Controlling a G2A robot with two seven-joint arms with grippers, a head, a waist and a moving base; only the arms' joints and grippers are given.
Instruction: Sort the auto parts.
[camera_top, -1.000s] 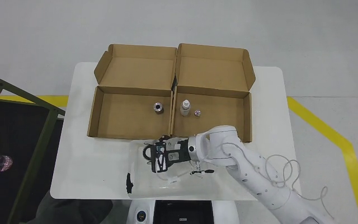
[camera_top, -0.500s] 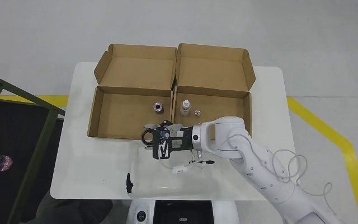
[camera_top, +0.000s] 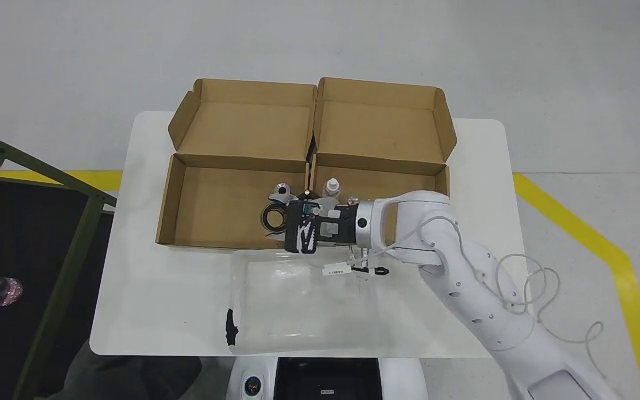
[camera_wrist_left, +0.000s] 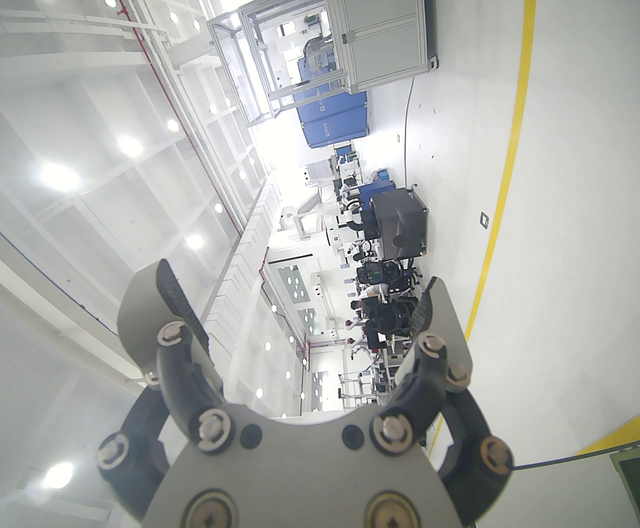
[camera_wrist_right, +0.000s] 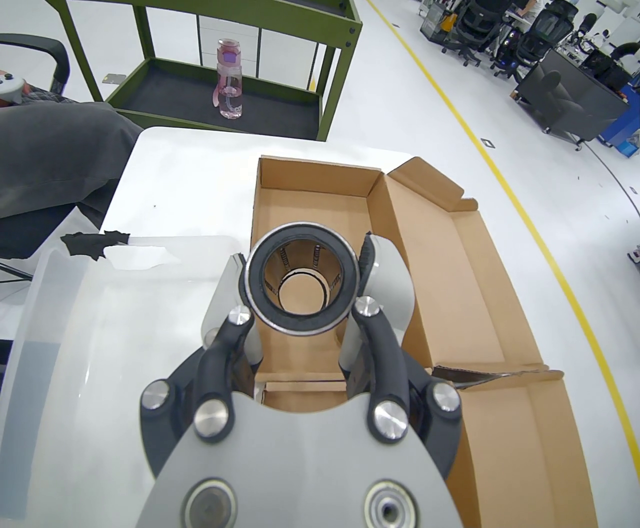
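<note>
The right gripper (camera_wrist_right: 303, 265) is clamped on a bearing (camera_wrist_right: 300, 323), its fingers partly closed against the ring's outer wall on both sides, with the ring's open bore facing the wrist camera. A second ago this gripper hung over the clear tray (camera_top: 242, 300) at the table's (camera_top: 130, 290) near edge. Half a second ago it was at the tray's far rim, and now it is above the near right corner of the left box (camera_top: 166, 205). The bearing has therefore left the tray and crossed the box's front wall without slipping in the grip. In the wrist view, cardboard floor shows through the bore, so the bearing looks to be over the inside of the box rather than over its wall. It is held above the floor, not resting on it. A small round part (camera_top: 283, 189) lies just beyond it in the same box. A white part (camera_top: 331, 190) and a small part (camera_top: 352, 201) sit in the right box (camera_top: 442, 205). For the sort, I judge the pick and carry done and only the release left. The wall shared by the two boxes is close, so a drop here could land the bearing against it. The left gripper (camera_wrist_left: 300, 300) is wide open and holds nothing, pointing away from the table into the hall.
</note>
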